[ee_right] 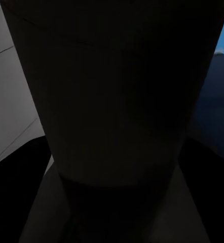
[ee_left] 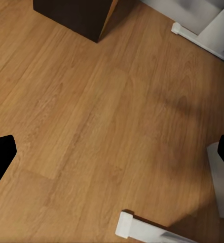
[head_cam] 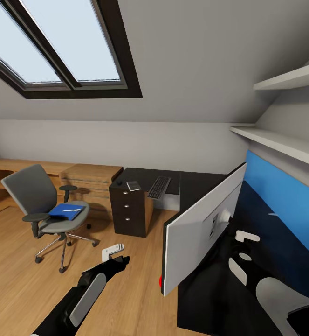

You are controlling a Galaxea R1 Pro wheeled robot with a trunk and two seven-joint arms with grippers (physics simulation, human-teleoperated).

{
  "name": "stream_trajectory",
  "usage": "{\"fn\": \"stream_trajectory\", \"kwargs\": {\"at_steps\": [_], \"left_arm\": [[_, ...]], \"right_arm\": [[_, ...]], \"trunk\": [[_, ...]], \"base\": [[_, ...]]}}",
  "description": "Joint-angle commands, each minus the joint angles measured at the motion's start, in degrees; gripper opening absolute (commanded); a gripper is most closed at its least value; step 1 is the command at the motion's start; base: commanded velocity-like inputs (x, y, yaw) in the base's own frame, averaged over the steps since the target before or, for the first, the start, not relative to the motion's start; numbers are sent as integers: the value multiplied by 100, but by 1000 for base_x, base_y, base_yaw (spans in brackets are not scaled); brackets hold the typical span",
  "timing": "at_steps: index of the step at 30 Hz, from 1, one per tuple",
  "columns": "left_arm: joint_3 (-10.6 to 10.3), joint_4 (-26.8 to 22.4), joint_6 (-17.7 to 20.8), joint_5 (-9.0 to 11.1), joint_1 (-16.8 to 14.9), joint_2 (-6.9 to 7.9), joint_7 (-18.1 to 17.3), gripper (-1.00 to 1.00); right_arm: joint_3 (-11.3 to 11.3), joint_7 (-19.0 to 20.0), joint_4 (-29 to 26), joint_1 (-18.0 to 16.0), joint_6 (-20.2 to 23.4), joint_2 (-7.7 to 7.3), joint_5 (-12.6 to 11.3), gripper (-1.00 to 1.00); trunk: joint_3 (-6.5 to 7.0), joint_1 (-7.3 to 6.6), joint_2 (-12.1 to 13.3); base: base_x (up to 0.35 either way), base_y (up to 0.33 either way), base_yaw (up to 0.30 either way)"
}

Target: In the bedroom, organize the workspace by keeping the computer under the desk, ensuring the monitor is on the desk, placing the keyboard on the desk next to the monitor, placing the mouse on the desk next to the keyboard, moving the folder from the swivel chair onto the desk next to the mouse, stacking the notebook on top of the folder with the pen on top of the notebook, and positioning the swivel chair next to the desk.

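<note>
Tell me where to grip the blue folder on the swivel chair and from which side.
Take the folder by its front edge, the one nearest the seat's open front, coming in low from there. It lies flat on the swivel chair, the tall back and armrests block the other sides, and a pale pen rests on top, so keep it level.

An attic home office — sloped grey ceiling with dark-framed skylights point(head_cam: 63, 44), light wood floor point(head_cam: 14, 270), white wall shelves point(head_cam: 284, 142), a black L-shaped surface point(head_cam: 196, 184) carrying a keyboard, a monitor point(head_cam: 203, 224) held in my right gripper, and a grey swivel chair point(head_cam: 44, 205).
</note>
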Motion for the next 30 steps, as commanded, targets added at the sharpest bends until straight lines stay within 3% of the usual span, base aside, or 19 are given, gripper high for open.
{"fn": "stream_trajectory", "kwargs": {"at_steps": [1, 16, 30], "left_arm": [[-22, -9, 2, 56, -6, 7, 57, 100], [-30, -9, 2, 56, -6, 7, 57, 100], [-96, -9, 2, 52, -7, 13, 58, 100]], "right_arm": [[33, -27, -13, -9, -20, -2, 12, -100], [33, -38, -5, -9, -20, -3, 16, -100], [33, -36, -6, -9, -12, -3, 17, -100]], "trunk": [[-8, 1, -9], [6, 1, -9], [7, 1, -9]], "base": [[0, 0, 0], [0, 0, -110], [0, 0, -9]]}}
